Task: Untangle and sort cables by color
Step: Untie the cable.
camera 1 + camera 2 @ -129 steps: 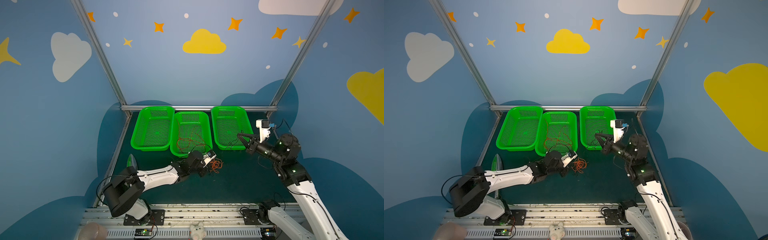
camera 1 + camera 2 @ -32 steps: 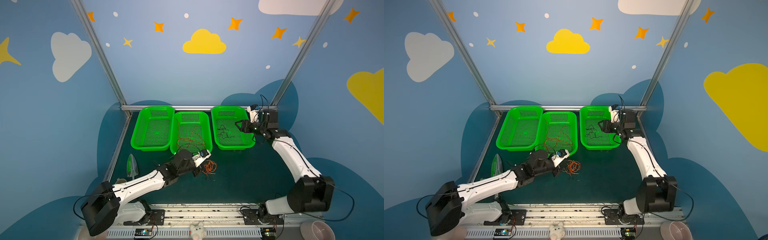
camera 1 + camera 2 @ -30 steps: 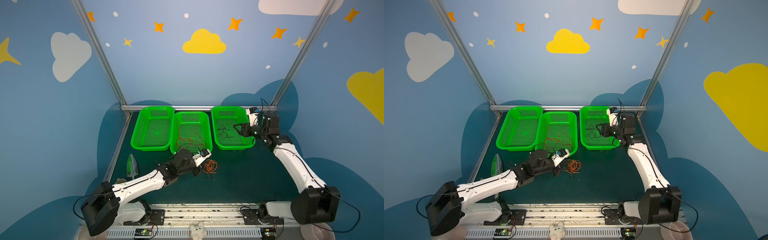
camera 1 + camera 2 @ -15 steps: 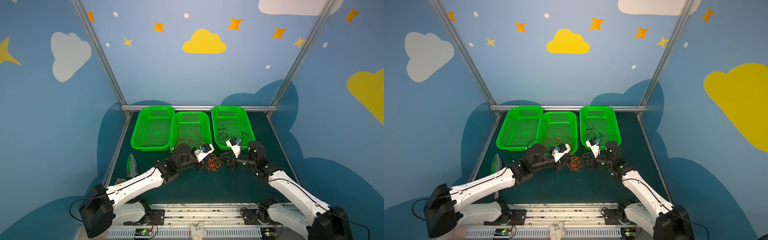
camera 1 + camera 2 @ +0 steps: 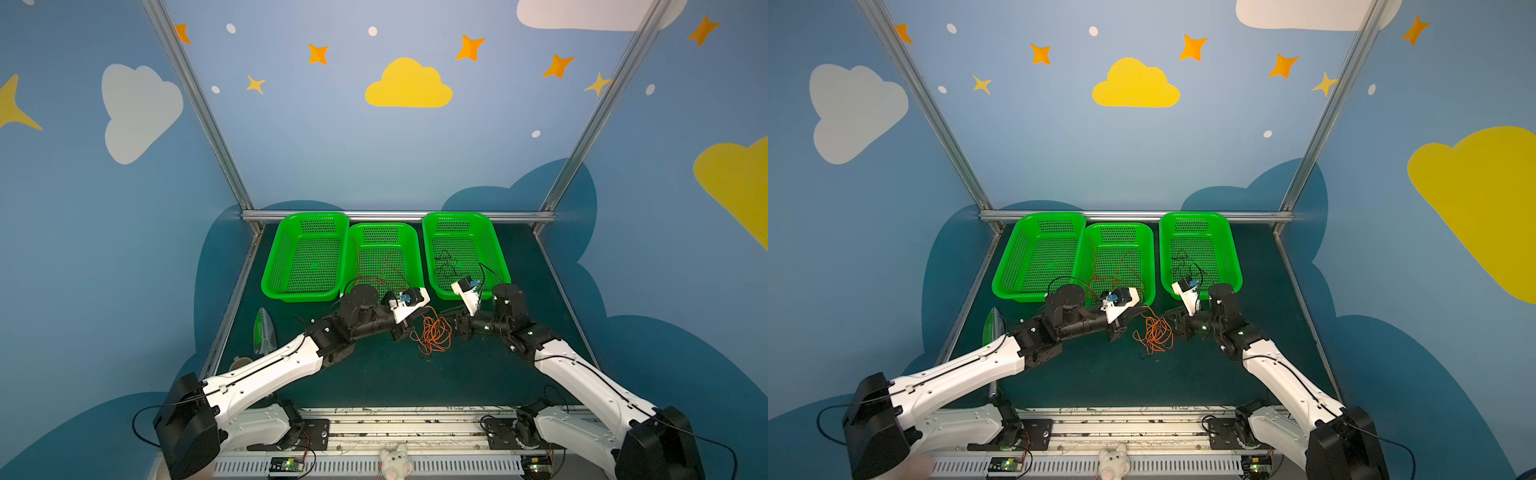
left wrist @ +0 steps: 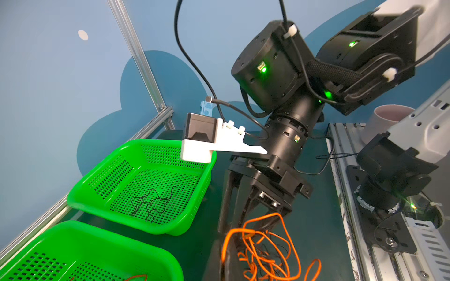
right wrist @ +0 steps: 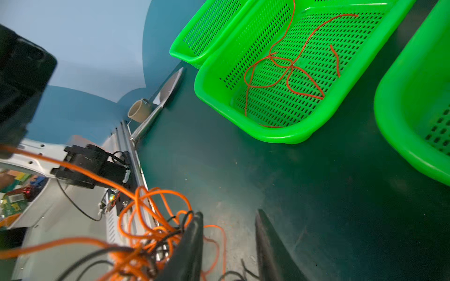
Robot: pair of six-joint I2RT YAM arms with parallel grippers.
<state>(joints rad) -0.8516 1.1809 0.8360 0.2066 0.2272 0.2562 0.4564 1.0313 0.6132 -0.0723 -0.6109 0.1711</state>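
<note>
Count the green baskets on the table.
3, side by side at the back: left basket, nothing seen inside; middle basket, holding red wire; right basket, holding black wire. None look hidden.

Left arm (image 5: 266,370) and right arm (image 5: 582,376) stretch inward, almost meeting.
The left gripper (image 5: 402,330) sits clamped tight at nine o'clock; the right gripper (image 5: 448,322), jaws parted, at three.
</note>
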